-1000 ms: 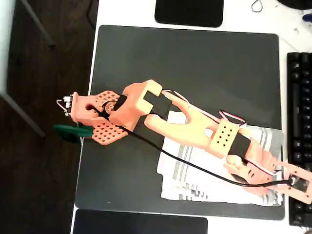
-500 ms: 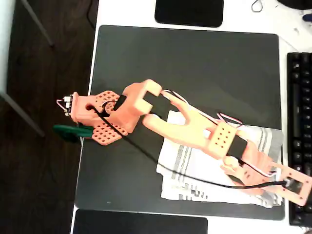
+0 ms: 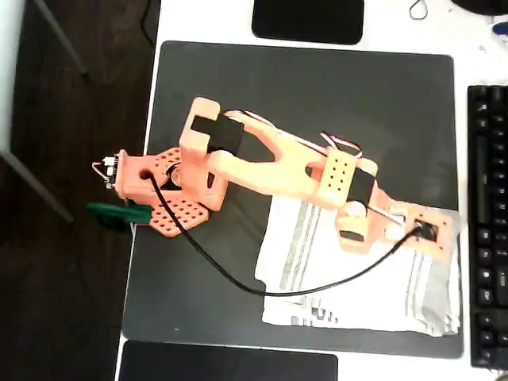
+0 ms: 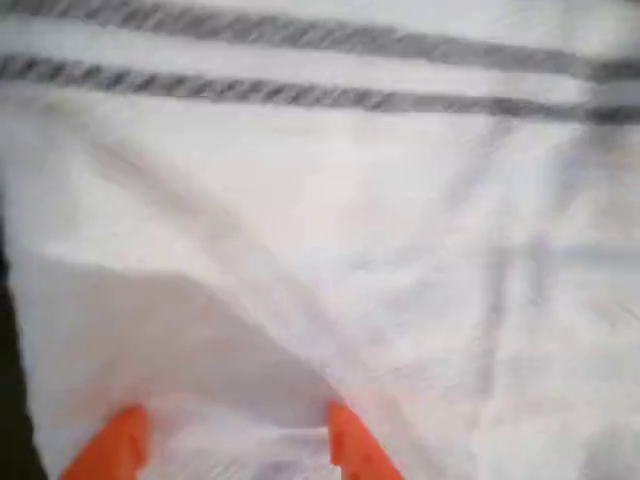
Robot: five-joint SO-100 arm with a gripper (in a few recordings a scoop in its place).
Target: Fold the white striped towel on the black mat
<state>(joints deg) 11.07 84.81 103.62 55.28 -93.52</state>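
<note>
The white striped towel [image 3: 349, 278] lies spread and wrinkled on the lower right part of the black mat [image 3: 317, 103] in the overhead view. My orange gripper [image 3: 435, 234] hangs over the towel's upper right corner. In the wrist view the towel [image 4: 330, 230] is close and blurred, with grey stripes across the top. The gripper [image 4: 230, 450] is open, its two orange fingertips [image 4: 350, 445] standing apart at the bottom edge, down on the cloth, with a soft ridge of cloth between them.
A black keyboard [image 3: 488, 222] runs along the right edge beside the towel. Glossy black pads sit beyond the mat's top [image 3: 308, 20] and bottom [image 3: 230, 363]. The arm's base [image 3: 151, 190] with a green clamp [image 3: 119, 214] stands at the mat's left edge. A black cable [image 3: 262, 290] droops over the towel.
The arm has swung down and back. My gripper has moved from the towel's lower right corner to its upper right corner. The towel's outline looks much the same.
</note>
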